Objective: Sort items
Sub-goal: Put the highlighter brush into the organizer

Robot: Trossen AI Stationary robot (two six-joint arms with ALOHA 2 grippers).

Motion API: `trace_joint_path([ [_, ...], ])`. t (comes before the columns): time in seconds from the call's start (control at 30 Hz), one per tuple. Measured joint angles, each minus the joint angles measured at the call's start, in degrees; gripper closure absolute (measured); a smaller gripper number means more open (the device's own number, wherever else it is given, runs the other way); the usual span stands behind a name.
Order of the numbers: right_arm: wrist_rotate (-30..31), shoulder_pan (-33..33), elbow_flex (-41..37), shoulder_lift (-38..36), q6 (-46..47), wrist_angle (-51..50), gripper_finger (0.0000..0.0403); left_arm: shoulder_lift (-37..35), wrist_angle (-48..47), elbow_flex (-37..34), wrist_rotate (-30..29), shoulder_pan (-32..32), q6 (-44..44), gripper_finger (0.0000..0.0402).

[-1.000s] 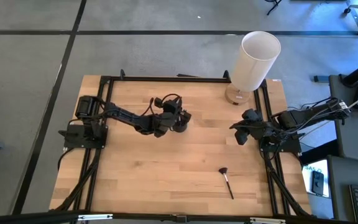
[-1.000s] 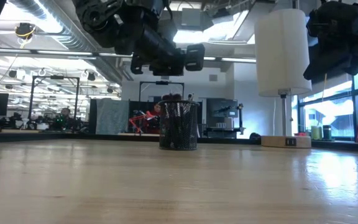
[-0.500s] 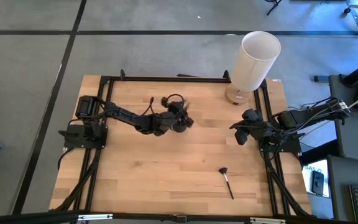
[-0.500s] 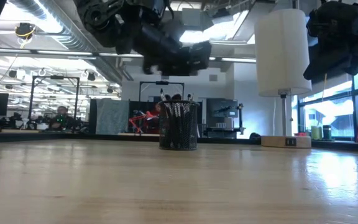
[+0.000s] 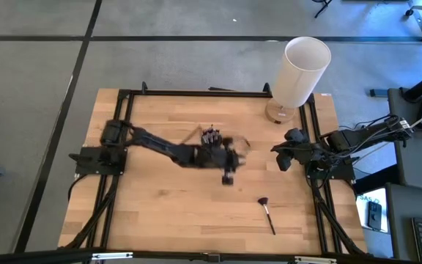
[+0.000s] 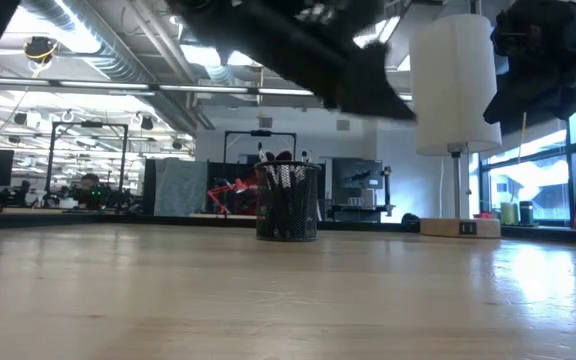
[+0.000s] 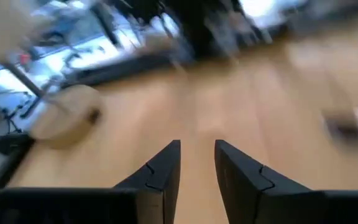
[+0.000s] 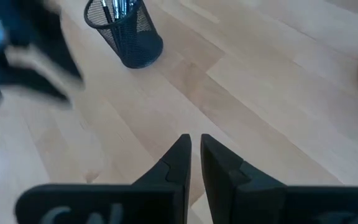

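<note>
Black mesh cup [image 6: 288, 203] holds upright brushes [image 6: 280, 160]; one brush [image 5: 267, 213] lies on table [image 5: 160, 213]

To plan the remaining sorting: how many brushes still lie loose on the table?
1: one brush lies near the table's front right corner. Others stand in the mesh cup; the left arm may hide more.

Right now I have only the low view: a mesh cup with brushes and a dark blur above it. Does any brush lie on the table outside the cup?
Observer: Yes, one fan-headed brush lies flat on the table, on the side of the waiting right arm.
Operator: Which arm is the blur?
Observer: The left one. Its tool hangs over the table's middle, roughly between the mesh cup and that brush.
Operator: Does it carry anything?
Observer: No. In the left wrist view its fingers stand apart, with only bare wood between them.
</note>
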Motion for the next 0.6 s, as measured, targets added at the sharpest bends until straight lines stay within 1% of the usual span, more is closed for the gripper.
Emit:
trace_joint_path([
  [0.1,-0.04,0.0,0.02,-0.02,0.02,-0.07,0.0366,6.22,-5.93,6.36,-1.55,-2.56,8.34,0.0301],
  [0.2,-0.46,0.0,0.02,-0.02,0.02,-0.28,0.0366,12.49,-8.79,12.54,-2.02,-3.85,12.53,0.0297],
  [0.3,-0.57,0.0,0.02,-0.23,0.02,-0.97,0.0366,18.17,-9.61,18.65,1.39,-4.67,11.23,0.0294],
  [0.43,-0.6,0.0,0.09,-1.33,0.05,-2.91,0.0366,23.72,-9.32,26.43,9.17,-5.73,7.64,0.0293],
  [0.5,-0.63,0.0,0.09,-1.98,0.15,-4.06,0.0366,25.74,-9.89,29.12,11.97,-6.28,7.42,0.0292],
  [0.6,-1.3,0.0,0.09,-2.95,0.26,-4.37,0.0366,27.32,-10.4,31.65,13.73,-7.28,8.61,0.0288],
])
